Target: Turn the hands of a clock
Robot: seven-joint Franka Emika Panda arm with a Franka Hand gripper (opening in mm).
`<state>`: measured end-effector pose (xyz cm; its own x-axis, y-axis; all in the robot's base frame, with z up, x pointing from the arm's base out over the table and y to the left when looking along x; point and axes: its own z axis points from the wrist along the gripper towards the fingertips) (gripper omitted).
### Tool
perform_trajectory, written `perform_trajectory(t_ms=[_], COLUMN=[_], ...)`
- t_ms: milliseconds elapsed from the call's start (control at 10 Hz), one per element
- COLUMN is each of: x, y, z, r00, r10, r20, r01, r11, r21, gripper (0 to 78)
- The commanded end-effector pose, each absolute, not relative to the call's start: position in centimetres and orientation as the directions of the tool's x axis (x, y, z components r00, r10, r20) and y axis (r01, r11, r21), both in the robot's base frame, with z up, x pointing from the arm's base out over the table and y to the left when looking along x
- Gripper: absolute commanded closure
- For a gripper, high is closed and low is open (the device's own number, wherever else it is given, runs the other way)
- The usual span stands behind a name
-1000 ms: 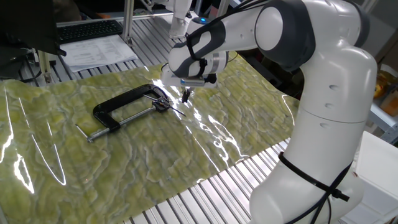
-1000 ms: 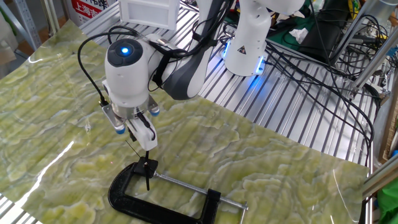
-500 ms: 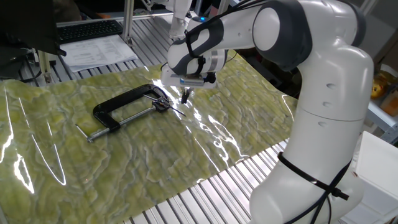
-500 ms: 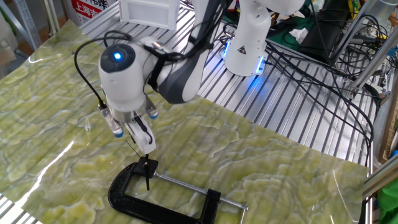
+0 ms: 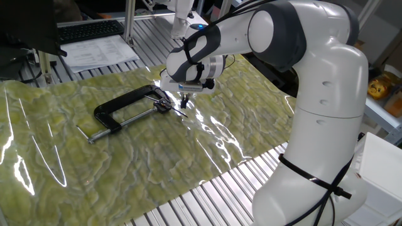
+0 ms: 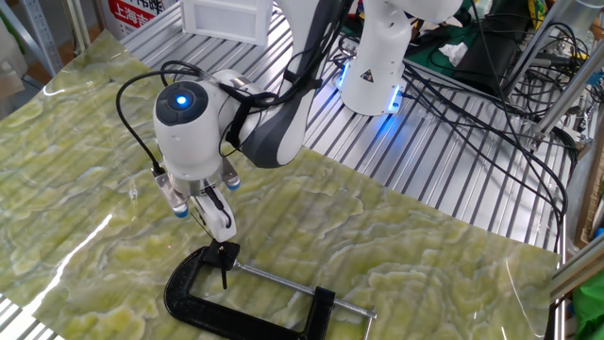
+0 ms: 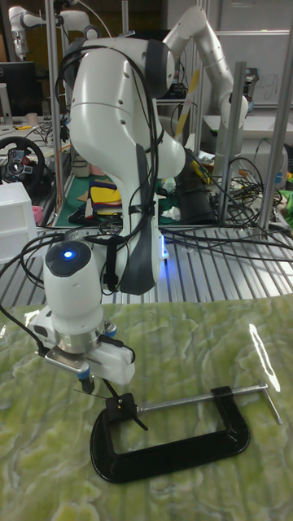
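Note:
A black C-clamp (image 5: 119, 108) (image 6: 247, 307) (image 7: 175, 446) lies on the green marbled mat. In its jaw sits the small clock (image 5: 164, 105) (image 6: 224, 253) (image 7: 124, 403), with thin black hands (image 6: 225, 276) sticking out of it. My gripper (image 5: 184, 100) (image 6: 225, 227) (image 7: 88, 383) hangs point-down just above and beside the clock, a short gap from it. Its fingers look pressed together with nothing between them. The arm's wrist hides part of the fingers in the tall fixed view.
The mat (image 5: 125, 163) covers a slatted aluminium table (image 6: 453, 179). A keyboard (image 5: 88, 29) and papers (image 5: 100, 51) lie at the far edge. Cables (image 6: 491, 94) and the robot's base (image 6: 373, 76) stand behind. The clamp's screw bar (image 6: 311, 288) reaches sideways.
My gripper has barely moved. The clamp and the clock's hands have not visibly moved.

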<state>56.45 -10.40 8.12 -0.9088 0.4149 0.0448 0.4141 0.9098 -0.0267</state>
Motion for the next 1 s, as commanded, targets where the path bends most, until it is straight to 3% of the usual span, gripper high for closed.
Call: perform_trajectory(t_ms=[100,1000], x=[56.47,55.60], y=[-10.42,-9.68], z=[8.11,8.01], r00=[-0.908,-0.900], r10=[0.417,0.433], r20=[0.044,0.051], r01=[0.417,0.433], r11=[0.909,0.901], r21=[-0.022,-0.014], gripper=[77.6,77.6])
